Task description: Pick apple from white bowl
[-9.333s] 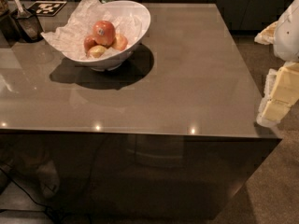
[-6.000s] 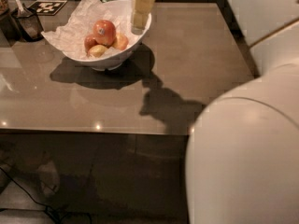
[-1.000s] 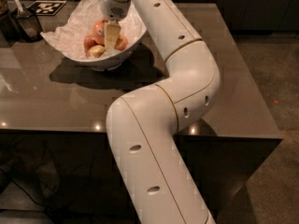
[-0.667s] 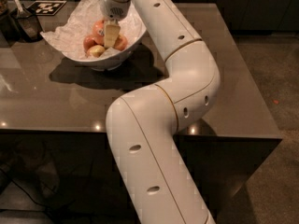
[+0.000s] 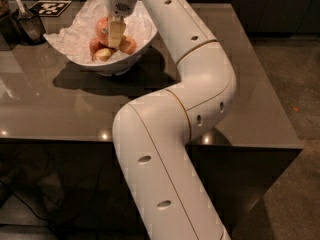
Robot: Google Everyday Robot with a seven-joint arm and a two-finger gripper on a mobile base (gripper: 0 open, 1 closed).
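The white bowl (image 5: 146,35), lined with crumpled white paper, stands at the far left of the brown table. The apple (image 5: 101,28), large and red-orange, lies in it on top of the other fruit. My gripper (image 5: 116,34) reaches down into the bowl from above and sits right against the apple's right side, partly covering it. Two smaller red apples (image 5: 128,45) and a small yellowish fruit (image 5: 103,54) lie lower in the bowl, beside and under the gripper.
My white arm (image 5: 200,79) bends across the middle of the table (image 5: 60,109) from the near edge to the bowl. A dark cup with utensils (image 5: 27,24) and a black-and-white marker card (image 5: 49,7) stand at the far left corner. The floor lies to the right.
Over the last nine seconds the arm came in from the right and lowered the gripper into the bowl. Over the last second the gripper has moved a little at the apple and just closed.
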